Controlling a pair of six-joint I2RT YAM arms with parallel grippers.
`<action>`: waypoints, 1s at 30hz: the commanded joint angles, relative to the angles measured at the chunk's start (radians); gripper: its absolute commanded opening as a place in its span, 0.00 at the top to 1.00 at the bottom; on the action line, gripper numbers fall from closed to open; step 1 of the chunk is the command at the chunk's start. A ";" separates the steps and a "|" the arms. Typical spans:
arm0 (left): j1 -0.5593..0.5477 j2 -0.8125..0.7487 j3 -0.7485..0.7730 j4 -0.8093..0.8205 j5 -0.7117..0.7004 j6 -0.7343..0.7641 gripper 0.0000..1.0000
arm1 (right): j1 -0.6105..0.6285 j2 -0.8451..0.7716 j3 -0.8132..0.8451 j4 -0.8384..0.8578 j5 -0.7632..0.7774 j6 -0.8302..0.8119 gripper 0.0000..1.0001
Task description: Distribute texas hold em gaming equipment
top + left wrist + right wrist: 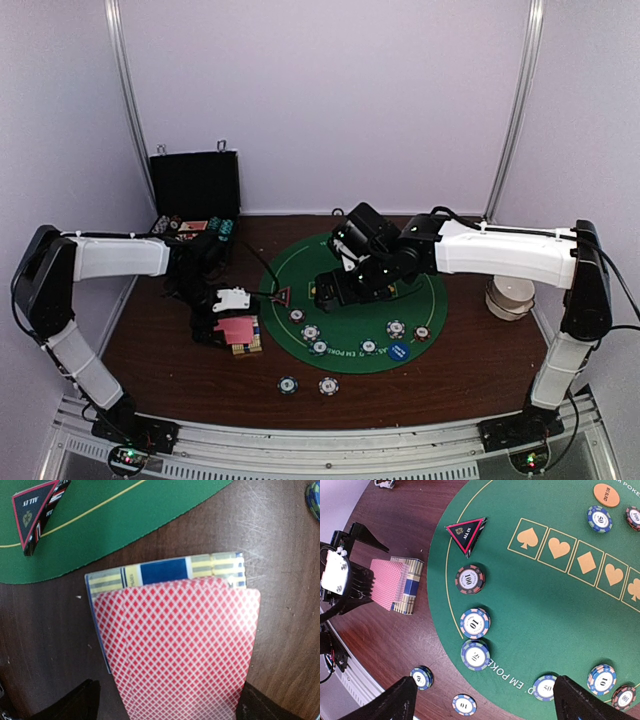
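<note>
Resting fanned on the card box [165, 571], pink cards [180, 645] lie between released left fingers [80, 702]; right fingers [395, 702] gape empty.

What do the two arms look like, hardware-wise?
Left arm and right arm match: white tubular shells between black joints, black cables alongside, black bases with green and red lights. Left hand is black with a white block on top; right hand is all black.

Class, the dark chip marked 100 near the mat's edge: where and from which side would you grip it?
Probably from straight above, pinching opposite points of the rim of the dark chip. It lies flat on the mat, so only its thin edge offers purchase, and nothing touches it.
</note>
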 commanded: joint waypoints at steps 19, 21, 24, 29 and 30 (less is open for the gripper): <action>0.031 0.093 0.041 -0.039 0.055 0.040 0.02 | 0.000 -0.030 -0.010 -0.011 0.014 0.009 0.04; 0.032 0.100 0.045 -0.037 0.060 0.039 0.03 | 0.000 -0.029 -0.008 -0.010 0.015 0.009 0.05; 0.033 0.107 0.052 -0.034 0.065 0.028 0.02 | 0.000 -0.026 -0.005 -0.010 0.013 0.009 0.06; 0.033 0.112 0.048 -0.037 0.069 0.029 0.02 | -0.001 -0.023 -0.004 -0.011 0.010 0.010 0.08; 0.033 0.114 0.047 -0.036 0.071 0.029 0.02 | -0.001 -0.024 -0.002 -0.010 0.010 0.010 0.08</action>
